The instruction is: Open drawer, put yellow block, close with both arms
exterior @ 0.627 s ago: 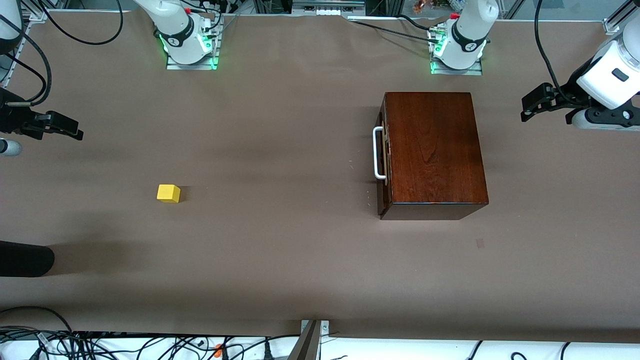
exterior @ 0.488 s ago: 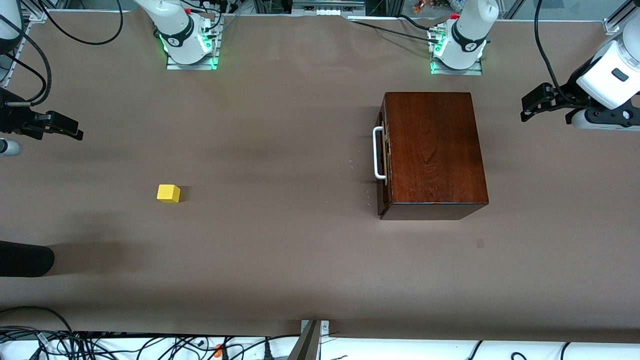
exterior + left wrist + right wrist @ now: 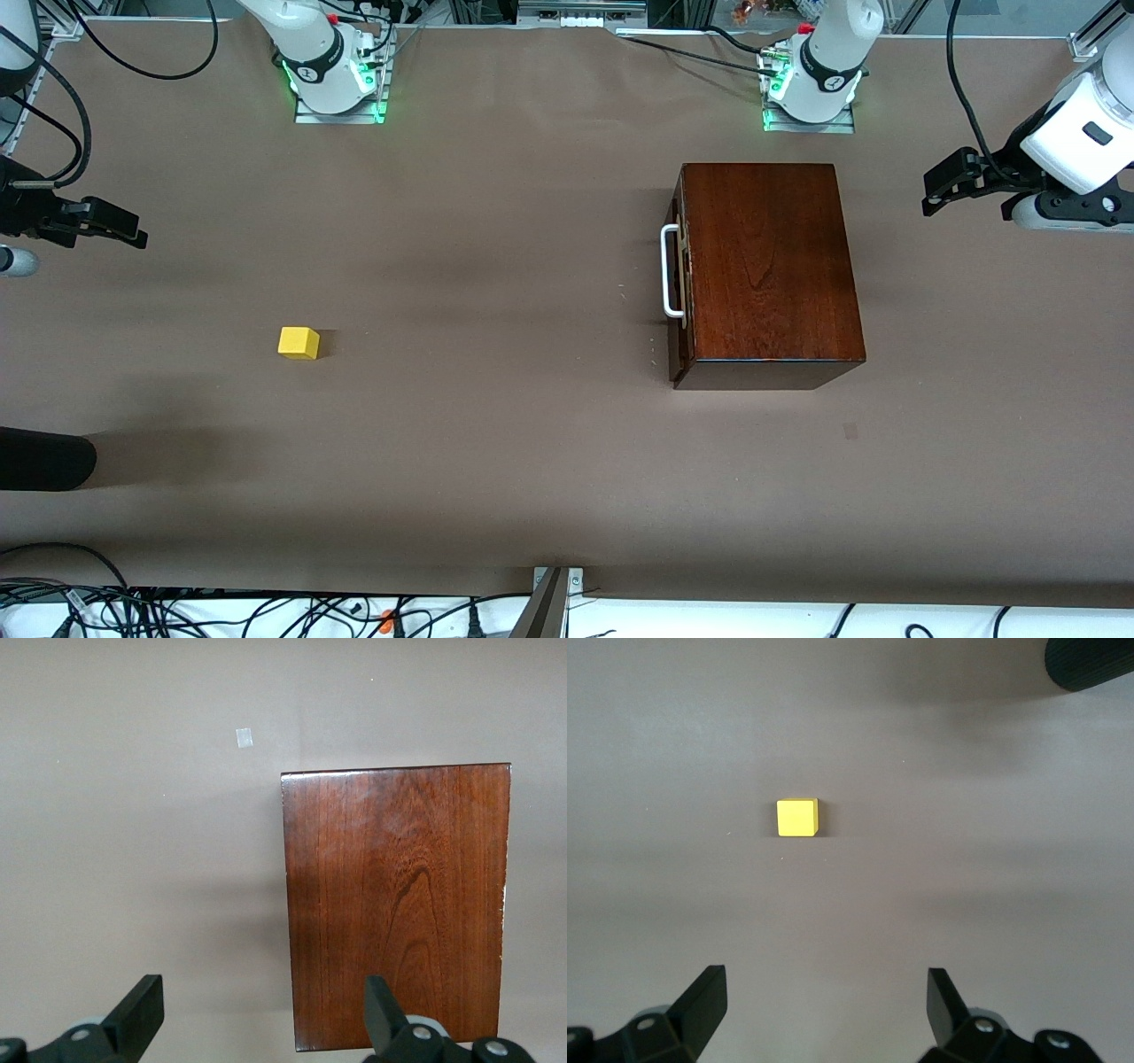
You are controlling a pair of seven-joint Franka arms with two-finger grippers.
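Note:
The reddish-brown wooden box [image 3: 766,266] stands toward the left arm's end of the table; it also shows in the left wrist view [image 3: 399,904]. Its drawer is shut, with the dark front and white bar handle [image 3: 669,271] facing the table's middle. The yellow block [image 3: 299,343] lies on the table toward the right arm's end, and it shows in the right wrist view [image 3: 797,818]. My left gripper [image 3: 944,182] is open and empty, high up past the box at the left arm's end of the table. My right gripper [image 3: 111,223] is open and empty, high at the table's other end.
A brown mat [image 3: 496,425] covers the table. A dark rounded object [image 3: 44,458] pokes in at the right arm's end, nearer the front camera than the block. A small pale mark [image 3: 850,431] lies on the mat near the box. Cables run along the table's edges.

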